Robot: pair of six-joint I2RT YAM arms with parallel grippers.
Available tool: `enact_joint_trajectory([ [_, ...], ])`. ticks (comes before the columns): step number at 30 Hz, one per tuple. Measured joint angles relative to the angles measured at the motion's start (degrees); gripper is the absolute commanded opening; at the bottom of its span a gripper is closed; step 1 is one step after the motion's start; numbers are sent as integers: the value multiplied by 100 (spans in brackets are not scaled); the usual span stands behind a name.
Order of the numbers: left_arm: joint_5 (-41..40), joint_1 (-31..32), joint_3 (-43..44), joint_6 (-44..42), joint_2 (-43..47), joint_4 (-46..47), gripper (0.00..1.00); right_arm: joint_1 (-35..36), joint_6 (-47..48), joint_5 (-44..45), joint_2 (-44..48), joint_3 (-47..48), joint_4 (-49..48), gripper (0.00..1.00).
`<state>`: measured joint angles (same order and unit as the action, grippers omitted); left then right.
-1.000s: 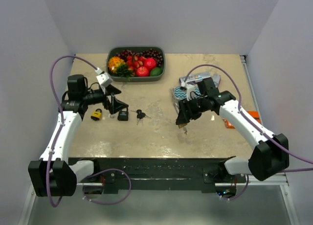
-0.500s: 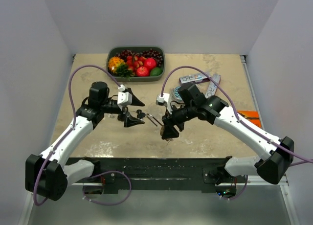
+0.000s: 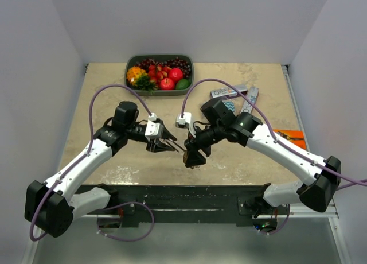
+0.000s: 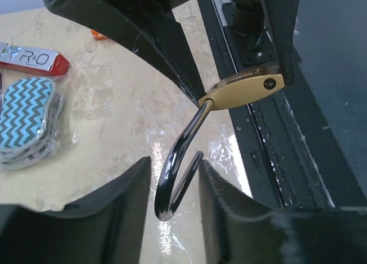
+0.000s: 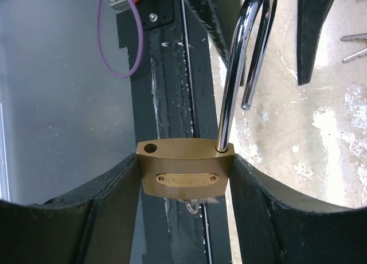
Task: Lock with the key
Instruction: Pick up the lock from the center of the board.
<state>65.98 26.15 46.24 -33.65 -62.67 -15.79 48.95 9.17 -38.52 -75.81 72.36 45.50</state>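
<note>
Near the bottom centre of the top view, over the near edge of the table (image 3: 103, 97): an unlocked padlock (image 5: 186, 173) held up.
The right fingers (image 5: 109, 218) clamp its brass body from both sides. Its shackle (image 4: 189, 129) stands up with the free leg out of its hole. The left fingers (image 4: 114, 206) sit narrowly apart on either side of the shackle's bow, with a gap showing on one side. Keys (image 5: 355, 46) lie on the table at the right wrist view's upper right edge. A zigzag pouch (image 4: 23, 115) and a packet (image 4: 31, 58) lie at the left wrist view's upper left.
</note>
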Motion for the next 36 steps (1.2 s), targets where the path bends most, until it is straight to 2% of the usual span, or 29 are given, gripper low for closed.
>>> enact_joint_trajectory([
  [1,-17,22,7,-17,0,-24,22,15,4,2,0,4,2,0],
  [4,-55,98,90,-50,-9,-133,0,55,57,-7,0,20,28,0],
  [7,138,120,127,-28,-17,-518,0,59,319,63,17,44,157,0],
  [8,133,133,127,0,-22,-546,0,46,389,63,20,44,186,5],
  [9,127,138,129,20,-22,-568,0,44,433,68,17,44,192,18],
  [10,131,138,131,61,-22,-577,0,52,439,70,17,44,195,47],
  [12,131,136,155,136,-20,-614,0,52,442,68,17,46,203,72],
  [13,133,136,166,177,-20,-621,0,50,446,68,13,57,205,95],
  [14,144,136,168,256,-17,-614,0,50,431,85,13,68,214,99],
  [17,52,111,164,614,2,-291,0,44,238,188,13,122,70,99],
  [20,28,-186,-24,1370,122,389,0,-76,116,455,61,164,-190,99],
  [25,129,-699,-116,2291,173,1309,0,-763,-17,538,356,162,-448,99],
  [29,205,-765,-116,2761,219,1714,0,-1285,17,514,654,81,-682,99],
  [36,391,-756,-116,3742,413,2463,0,-1261,588,-37,925,-437,-1093,99],
])
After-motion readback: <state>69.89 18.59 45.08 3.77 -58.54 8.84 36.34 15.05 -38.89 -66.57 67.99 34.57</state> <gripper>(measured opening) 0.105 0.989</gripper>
